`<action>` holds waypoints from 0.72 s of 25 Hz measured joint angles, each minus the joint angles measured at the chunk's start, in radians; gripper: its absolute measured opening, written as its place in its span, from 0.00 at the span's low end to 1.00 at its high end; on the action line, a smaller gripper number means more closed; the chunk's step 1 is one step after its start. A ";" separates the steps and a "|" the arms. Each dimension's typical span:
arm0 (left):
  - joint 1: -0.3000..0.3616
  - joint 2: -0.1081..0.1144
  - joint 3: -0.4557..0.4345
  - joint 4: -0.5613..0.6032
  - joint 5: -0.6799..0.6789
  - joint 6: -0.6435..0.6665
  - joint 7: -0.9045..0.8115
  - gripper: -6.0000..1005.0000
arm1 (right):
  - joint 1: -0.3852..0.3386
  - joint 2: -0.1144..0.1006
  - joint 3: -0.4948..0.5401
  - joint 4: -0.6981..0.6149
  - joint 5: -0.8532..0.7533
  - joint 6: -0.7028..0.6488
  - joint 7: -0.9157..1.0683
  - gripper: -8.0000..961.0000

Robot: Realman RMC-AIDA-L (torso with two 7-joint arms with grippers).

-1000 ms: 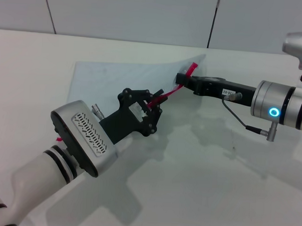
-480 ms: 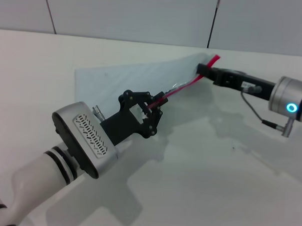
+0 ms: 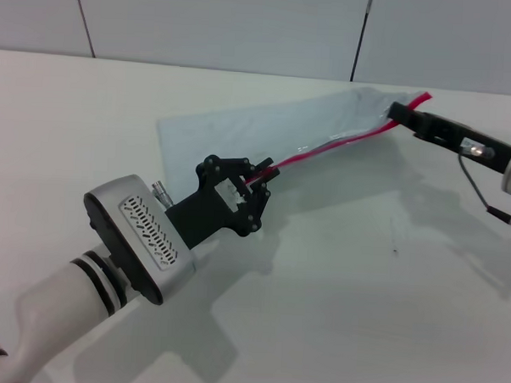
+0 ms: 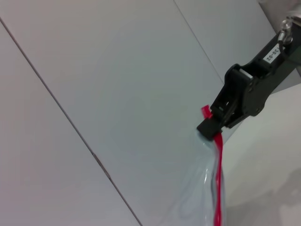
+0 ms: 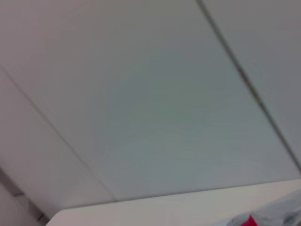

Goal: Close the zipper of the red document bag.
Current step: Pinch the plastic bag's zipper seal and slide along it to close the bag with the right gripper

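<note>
Left arm enters from the near left of the head view; its left pincer [image 3: 257,185] is closed on the zipper [image 3: 325,148] at the near end of the visible red strip, just above the white surface [image 3: 335,314]. The red document bag [image 3: 258,128], a translucent pale blue-grey pouch, lies partly on the surface behind that pincer, its far right corner lifted clear and the material bulging there. The zipper runs taut as a thin red line from the left pincer up and away to the right, along the bag's near long edge. At the far end the right pincer [image 3: 409,111] is clamped on the zipper end, with a short red tab [image 3: 422,99] projecting past its fingers. The left wrist view confirms this grip: the black right pincer [image 4: 217,123] pinches the red strip [image 4: 218,188], tab [image 4: 206,112] standing above it. The right wrist view shows only grey wall panels, a strip of the white surface and a bit of the bag with a small red scrap [image 5: 248,220] at the edge
</note>
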 joint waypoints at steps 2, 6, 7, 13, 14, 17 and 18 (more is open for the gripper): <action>0.001 0.000 0.000 0.000 -0.001 0.000 0.000 0.09 | -0.012 0.000 0.000 -0.014 0.011 -0.005 0.005 0.10; 0.003 0.000 0.000 0.000 -0.001 0.000 0.000 0.10 | -0.037 -0.003 0.000 -0.034 0.035 -0.015 0.010 0.11; 0.003 0.000 0.000 0.000 -0.002 0.000 -0.001 0.10 | -0.043 -0.004 0.000 -0.039 0.042 -0.018 0.011 0.11; 0.004 0.000 0.000 0.001 -0.003 0.000 -0.001 0.11 | -0.069 -0.005 0.000 -0.075 0.057 -0.033 0.032 0.11; 0.004 0.000 0.000 0.001 -0.003 0.000 -0.001 0.12 | -0.074 -0.005 0.000 -0.078 0.059 -0.036 0.034 0.11; 0.005 0.002 0.000 0.000 -0.003 0.000 -0.001 0.12 | -0.087 -0.005 0.000 -0.082 0.073 -0.037 0.035 0.11; 0.005 0.002 0.000 0.000 -0.003 0.000 -0.001 0.13 | -0.091 -0.005 0.000 -0.083 0.078 -0.037 0.036 0.11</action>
